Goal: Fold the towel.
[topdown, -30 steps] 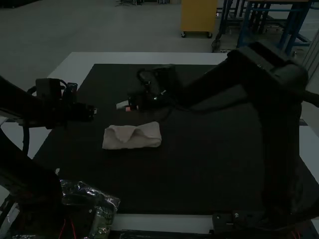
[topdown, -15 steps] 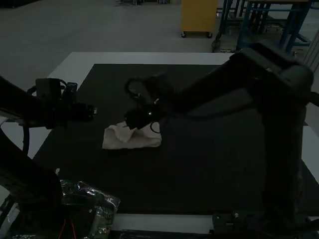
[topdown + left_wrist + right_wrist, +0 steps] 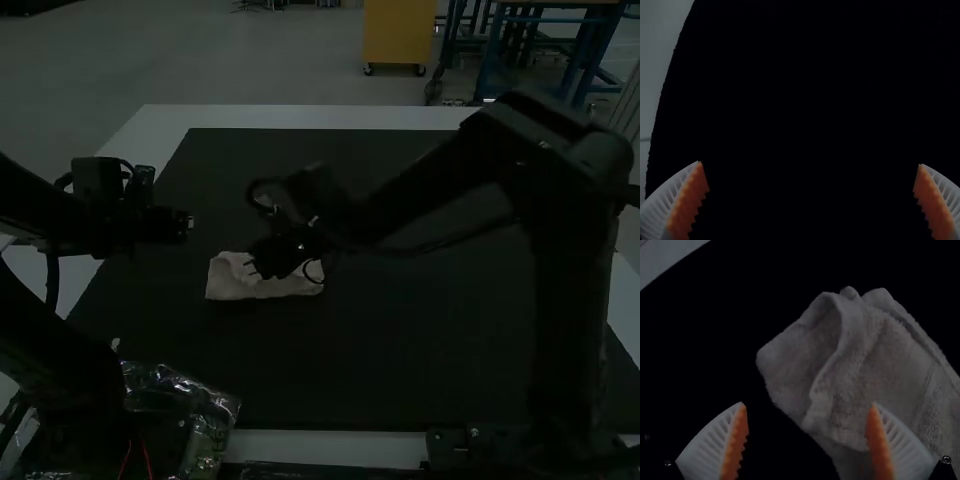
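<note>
The light towel (image 3: 232,280) lies folded in a narrow bundle with an uneven, rumpled top, left of the mat's middle. Over its middle and far edge is my right gripper (image 3: 256,270). My left gripper (image 3: 190,224) is apart from the towel, at the mat's left side. In the right wrist view, a loose flap shows on the towel (image 3: 880,370), and the fingers of my right gripper (image 3: 807,440) are part way open, one overlapping the cloth in view. In the left wrist view, my left gripper (image 3: 811,200) stands open over dark mat.
A dark mat (image 3: 400,360) covers most of the white table (image 3: 300,116). Clear crinkled plastic packaging (image 3: 205,420) lies by the left arm's base, at the near left. The right arm (image 3: 440,190) reaches across the far right part of the mat.
My right gripper has come from beyond the towel toward the near side and down, and it now covers part of the cloth in the high view. The left arm has stayed still.
</note>
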Robot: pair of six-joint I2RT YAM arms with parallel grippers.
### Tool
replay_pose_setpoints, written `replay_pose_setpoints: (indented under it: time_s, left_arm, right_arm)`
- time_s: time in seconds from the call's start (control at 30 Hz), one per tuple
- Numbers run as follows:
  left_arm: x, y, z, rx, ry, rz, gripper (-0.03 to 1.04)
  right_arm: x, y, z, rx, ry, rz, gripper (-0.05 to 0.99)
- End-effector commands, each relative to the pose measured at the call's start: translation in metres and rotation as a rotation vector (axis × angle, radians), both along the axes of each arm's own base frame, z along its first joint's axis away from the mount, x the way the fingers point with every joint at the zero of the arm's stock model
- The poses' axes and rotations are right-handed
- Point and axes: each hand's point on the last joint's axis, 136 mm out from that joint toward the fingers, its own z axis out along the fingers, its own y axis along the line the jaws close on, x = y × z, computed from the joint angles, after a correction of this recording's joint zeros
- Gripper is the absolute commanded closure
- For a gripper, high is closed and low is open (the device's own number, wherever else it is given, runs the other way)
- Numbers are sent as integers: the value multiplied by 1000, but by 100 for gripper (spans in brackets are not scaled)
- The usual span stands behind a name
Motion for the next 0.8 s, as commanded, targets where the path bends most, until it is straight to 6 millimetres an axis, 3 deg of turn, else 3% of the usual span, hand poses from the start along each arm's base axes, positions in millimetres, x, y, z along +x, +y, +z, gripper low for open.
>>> replay_pose_setpoints:
  time_s: [0.0,0.17,0.33,0.63,0.7,0.77]
  left_arm:
    - [-1,4,-2,1,3,18,4]
    - [-2,5,-2,0,3,21,4]
    - [-1,5,-2,1,1,21,4]
    - [-1,6,-2,2,-3,22,4]
    - [0,6,-2,2,-3,22,4]
    - [-1,6,-3,2,-2,22,4]
  right_arm:
    - [4,5,0,4,-31,-3,40]
    - [6,10,-7,7,-36,-1,39]
    - [1,17,-12,2,-33,11,29]
    - [3,23,-20,4,-30,13,27]
    - [3,25,-22,3,-28,14,28]
    - [1,27,-25,2,-24,19,40]
